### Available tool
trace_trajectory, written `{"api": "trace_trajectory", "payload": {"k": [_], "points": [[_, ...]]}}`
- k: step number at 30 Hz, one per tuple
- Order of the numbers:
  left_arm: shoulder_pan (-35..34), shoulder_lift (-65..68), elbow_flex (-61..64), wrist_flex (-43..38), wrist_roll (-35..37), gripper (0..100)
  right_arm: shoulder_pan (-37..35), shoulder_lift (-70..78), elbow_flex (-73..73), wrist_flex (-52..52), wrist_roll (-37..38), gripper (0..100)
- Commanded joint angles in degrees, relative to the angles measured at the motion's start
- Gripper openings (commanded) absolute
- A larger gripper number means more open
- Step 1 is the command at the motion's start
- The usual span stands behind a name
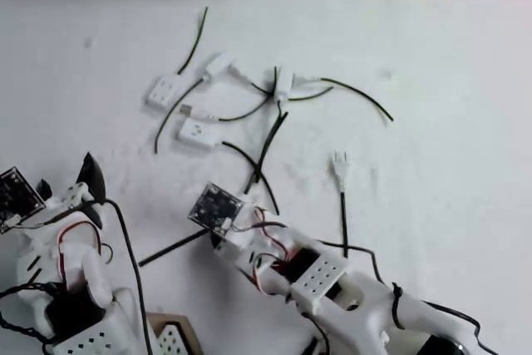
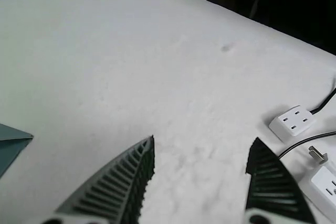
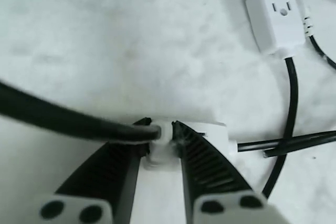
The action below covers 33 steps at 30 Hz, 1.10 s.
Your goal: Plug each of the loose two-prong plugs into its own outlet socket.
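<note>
Right gripper [image 3: 163,127] is clenched on a white plug [image 3: 160,153] held up at an outlet socket, black cord [image 3: 63,119] trailing. Left gripper [image 2: 203,140] hangs spread wide, holding nothing, near an outlet socket [image 2: 292,121]. Another plug [image 1: 339,164] lies loose, well apart.

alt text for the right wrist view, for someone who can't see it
The right claw is shut on a white cable end trailing a thick black cable, over a white table. Beyond lies a white outlet block, with thinner black cables crossing nearby.
</note>
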<state>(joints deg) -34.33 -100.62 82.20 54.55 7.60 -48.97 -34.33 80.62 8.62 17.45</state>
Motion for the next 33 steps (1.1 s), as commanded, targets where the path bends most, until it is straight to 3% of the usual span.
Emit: {"api": "trace_trajectory", "payload": {"k": [1, 18, 23, 25, 29, 33], "points": [[-0.31, -0.48, -0.26, -1.41, 0.09, 28, 1.36, 0.66, -1.41, 3.91, 0.35, 1.7], [-0.31, -0.48, -0.26, -1.41, 0.09, 28, 1.19, -0.92, -3.08, 4.44, 0.26, 2.5], [-0.31, -0.48, -0.26, -1.41, 0.09, 28, 1.1, -3.47, -3.16, 4.53, 0.26, 16.4], [-0.31, -0.48, -0.26, -1.41, 0.09, 28, 1.1, -4.44, -3.34, 5.76, 0.26, 14.9], [-0.31, -0.48, -0.26, -1.41, 0.09, 28, 1.01, -6.29, -4.22, 5.67, 0.26, 0.6], [-0.31, -0.48, -0.18, -1.41, 0.09, 28, 0.31, -10.24, -6.15, 6.11, 0.26, 1.6]]}}
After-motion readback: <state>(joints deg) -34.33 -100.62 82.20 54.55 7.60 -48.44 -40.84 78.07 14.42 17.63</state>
